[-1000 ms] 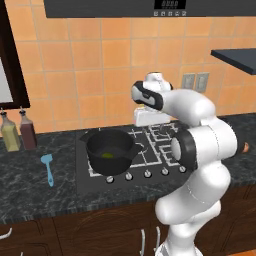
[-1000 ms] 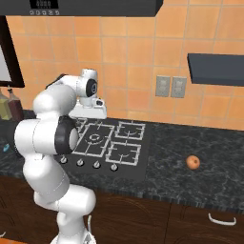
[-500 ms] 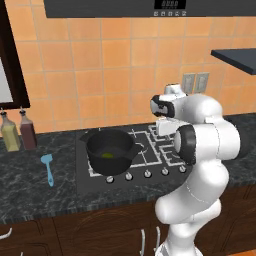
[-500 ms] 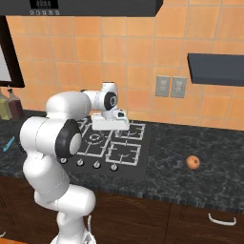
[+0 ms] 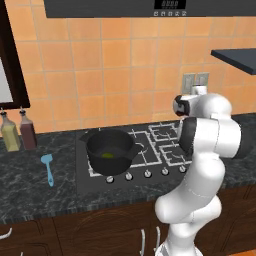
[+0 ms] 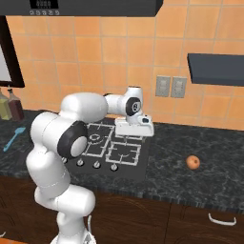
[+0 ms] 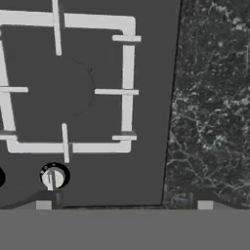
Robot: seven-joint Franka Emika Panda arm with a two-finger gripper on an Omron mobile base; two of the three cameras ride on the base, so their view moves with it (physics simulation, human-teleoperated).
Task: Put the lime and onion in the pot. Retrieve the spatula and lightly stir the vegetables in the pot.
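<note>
With lime point(image 5: 107, 155) potted, onion point(image 6: 192, 162) next: light, firm, slick; best pinched across middle. Gripper point(image 6: 135, 127) jaws spread, empty.

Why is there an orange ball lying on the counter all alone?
That is the onion, lying alone on the dark counter, right of the stove. It belongs in the pot, where the lime already lies.

Rendered home kitchen. A gas hob point(image 5: 145, 150) with white grates and a row of knobs is set in a dark speckled stone worktop point(image 6: 190, 178), with orange wall tiles behind it, a hood with a digital display point(image 5: 170, 5) above, and dark wood cabinet fronts point(image 6: 157, 219) below. Left of the hob stand two bottles point(image 5: 19, 131); a black pot point(image 5: 110, 150) sits on its left burner, and a wall socket point(image 6: 170, 86) is mounted behind its right side.
</note>
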